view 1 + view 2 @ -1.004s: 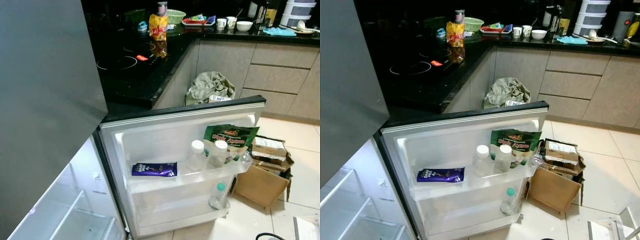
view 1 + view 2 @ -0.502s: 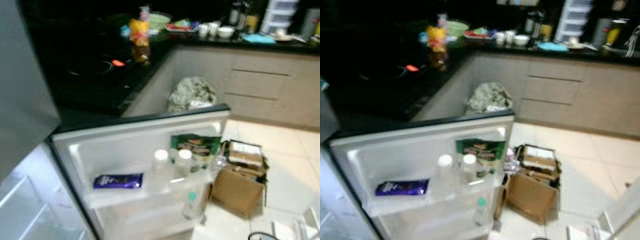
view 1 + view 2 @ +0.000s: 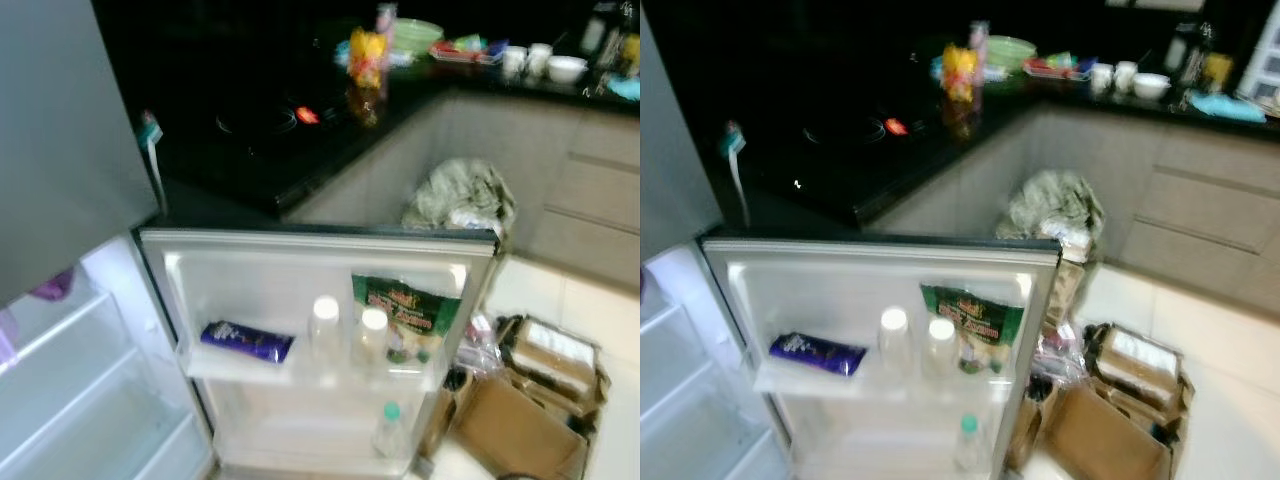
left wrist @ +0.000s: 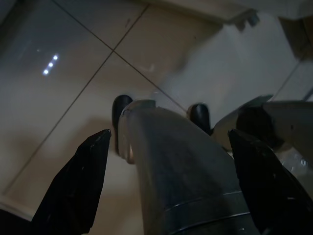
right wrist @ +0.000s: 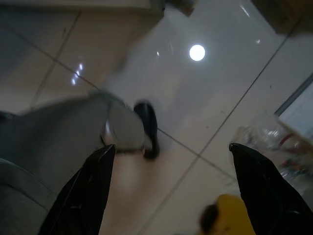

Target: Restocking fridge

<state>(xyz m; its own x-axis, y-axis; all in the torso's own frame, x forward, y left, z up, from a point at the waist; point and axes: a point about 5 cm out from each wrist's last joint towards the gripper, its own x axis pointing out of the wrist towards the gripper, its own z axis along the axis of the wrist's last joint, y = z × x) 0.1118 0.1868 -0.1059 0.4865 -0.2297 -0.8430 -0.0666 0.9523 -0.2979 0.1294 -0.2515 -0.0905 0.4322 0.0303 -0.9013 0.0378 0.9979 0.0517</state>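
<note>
A: What differs from a second ago?
B: The camera swung; the open white fridge door [image 3: 300, 270] now sits mid-frame.

A: The purple flat packet [image 3: 246, 340]?
B: Lying lengthwise along the door shelf, lower left of centre.

A: Jaws?
B: Left gripper [image 4: 166, 186] and right gripper [image 5: 171, 191] both released, over floor tiles.

We are looking at a black countertop [image 3: 250, 170] carrying a yellow snack bag [image 3: 366, 55], a green bowl [image 3: 418, 33], white cups [image 3: 527, 58] and a white bowl [image 3: 567, 68]. A grey-green crumpled bag [image 3: 460, 192] is sitting against the beige cabinets [image 3: 600, 180]. Open cardboard boxes [image 3: 530, 400] are lying on the tiled floor [image 3: 600, 300].
</note>
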